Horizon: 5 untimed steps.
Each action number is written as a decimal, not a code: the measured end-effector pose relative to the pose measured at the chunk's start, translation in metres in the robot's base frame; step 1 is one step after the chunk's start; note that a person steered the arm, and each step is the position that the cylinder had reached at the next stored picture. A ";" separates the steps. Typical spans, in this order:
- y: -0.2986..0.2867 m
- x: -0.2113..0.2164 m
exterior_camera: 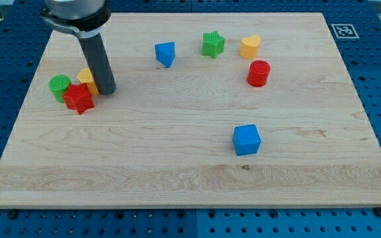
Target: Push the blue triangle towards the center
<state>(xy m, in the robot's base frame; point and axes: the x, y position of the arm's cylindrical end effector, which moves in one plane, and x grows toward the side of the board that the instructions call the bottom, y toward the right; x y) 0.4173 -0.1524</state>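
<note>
On the pale wooden surface (pixel 177 152), my tip (pixel 107 90), a gripperless rod holding nothing, needed to circle above the blue plastic triangle (pixel 165 53), then push down-view.

The blue triangle (pixel 166 53) was a small solid wedge-shaped block, resting flat on the wooden board in the upper part of the view, left of the board's middle line. One corner pointed toward the view's bottom. It stood clear, touching nothing.

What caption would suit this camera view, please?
My tip rests beside the yellow block, left of the untouched blue triangle.
</note>
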 end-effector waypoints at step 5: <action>0.051 -0.043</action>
<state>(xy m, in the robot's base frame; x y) 0.3740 -0.1016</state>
